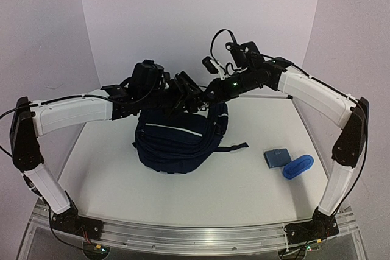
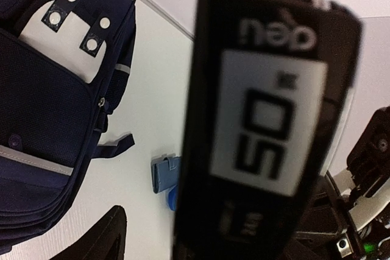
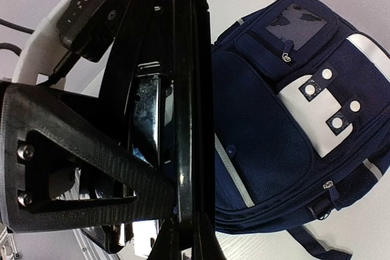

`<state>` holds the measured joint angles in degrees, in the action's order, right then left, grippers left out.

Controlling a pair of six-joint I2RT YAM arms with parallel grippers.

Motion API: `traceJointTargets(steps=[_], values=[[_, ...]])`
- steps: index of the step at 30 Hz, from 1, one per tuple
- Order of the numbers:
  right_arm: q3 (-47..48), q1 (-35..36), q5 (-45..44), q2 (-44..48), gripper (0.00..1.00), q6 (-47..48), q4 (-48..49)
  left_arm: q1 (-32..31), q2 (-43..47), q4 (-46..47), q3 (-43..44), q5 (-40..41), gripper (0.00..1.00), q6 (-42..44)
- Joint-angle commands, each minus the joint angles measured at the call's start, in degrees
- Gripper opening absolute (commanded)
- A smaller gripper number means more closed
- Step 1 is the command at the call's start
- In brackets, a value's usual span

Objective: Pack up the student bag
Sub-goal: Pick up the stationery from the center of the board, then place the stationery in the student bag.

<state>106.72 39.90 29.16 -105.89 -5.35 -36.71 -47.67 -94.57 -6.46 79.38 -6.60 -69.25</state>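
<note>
The navy student bag (image 1: pixel 173 144) lies in the middle of the table, its white buckle patch (image 3: pixel 323 111) facing up. Both grippers meet just above its far edge. My right gripper (image 1: pixel 190 94) is shut on a black stapler (image 3: pixel 186 89), seen edge-on between its fingers (image 3: pixel 194 235). The same stapler (image 2: pixel 262 120) fills the left wrist view, showing a white label with large digits. My left gripper (image 2: pixel 219 238) stands open around it, with a gap between its left finger (image 2: pixel 103 235) and the stapler. The bag (image 2: pixel 42 120) lies below and to the left.
A small blue pouch (image 1: pixel 277 156) and a blue oval case (image 1: pixel 298 166) lie on the table right of the bag. A dark strap (image 1: pixel 234 147) trails from the bag toward them. White walls close in the table at the back and sides.
</note>
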Motion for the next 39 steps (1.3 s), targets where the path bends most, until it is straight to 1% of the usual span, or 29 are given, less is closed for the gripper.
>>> traceJointTargets(steps=[1, 4, 9, 11, 15, 17, 19, 21, 22, 24, 26, 28, 30, 33, 39], values=[[2.36, 1.74, 1.16, 3.02, 0.0, -1.01, 6.26, -0.15, 1.61, 8.27, -1.33, 2.65, 0.67, -1.03], [2.61, 2.24, 0.98, 2.64, 0.0, -1.39, 6.5, -0.17, 1.97, 9.73, -2.05, 3.5, 0.63, -1.06], [2.66, 2.28, 2.09, 2.1, 0.0, -2.35, 6.77, -0.23, 3.03, 12.37, -4.32, 4.3, 0.63, -1.68], [2.79, 2.3, 2.7, 1.99, 0.0, -2.31, 6.82, -0.23, 3.07, 12.69, -4.82, 4.47, 0.59, -2.06], [2.65, 2.3, 4.55, 1.72, 0.0, -1.96, 6.87, -0.23, 3.53, 14.46, -6.27, 5.13, 0.44, -2.69], [2.53, 2.29, 5.0, 1.65, 0.08, -1.85, 6.83, -0.23, 4.15, 15.34, -7.55, 5.7, 0.37, -3.38], [2.67, 2.32, 4.89, 1.74, 0.21, -1.31, 6.82, -0.23, 5.31, 16.02, -9.3, 6.38, 0.31, -4.31], [3.0, 2.26, 4.47, 2.05, 0.38, -0.48, 6.7, -0.23, 6.75, 16.49, -11.52, 8.13, 0.26, -5.15], [3.13, 2.2, 4.26, 2.26, 0.45, 0.12, 6.59, -0.23, 7.54, 16.71, -12.85, 8.87, 0.24, -5.55], [2.68, 2.09, 3.39, 3.21, 0.58, 1.44, 6.62, -0.24, 9.46, 16.75, -15.05, 9.88, 0.21, -6.24], [2.25, 1.87, 2.62, 3.87, 0.65, 2.86, 6.65, -0.26, 11.12, 16.75, -17.1, 10.61, 0.2, -6.89], [1.79, 1.55, 1.71, 3.91, 0.67, 5.04, 6.56, -0.23, 12.86, 16.41, -19.14, 11.02, 0.19, -7.53], [0.59, 1.58, 0.91, 3.37, 0.69, 9.3, 6.36, -0.33, 14.77, 16.1, -21.27, 11.0, 0.17, -8.27], [-2.41, 1.89, -2.51, 0.99, 0.67, 16.83, 5.45, -0.93, 18.84, 15.59, -25.63, 11.88, 0.17, -9.83], [-4.23, 6.74, -10.22, -2.79, 0.64, 28.71, 4.59, -2.35, 27.62, 7.03, -30.52, 15.41, 0.16, -11.96]])
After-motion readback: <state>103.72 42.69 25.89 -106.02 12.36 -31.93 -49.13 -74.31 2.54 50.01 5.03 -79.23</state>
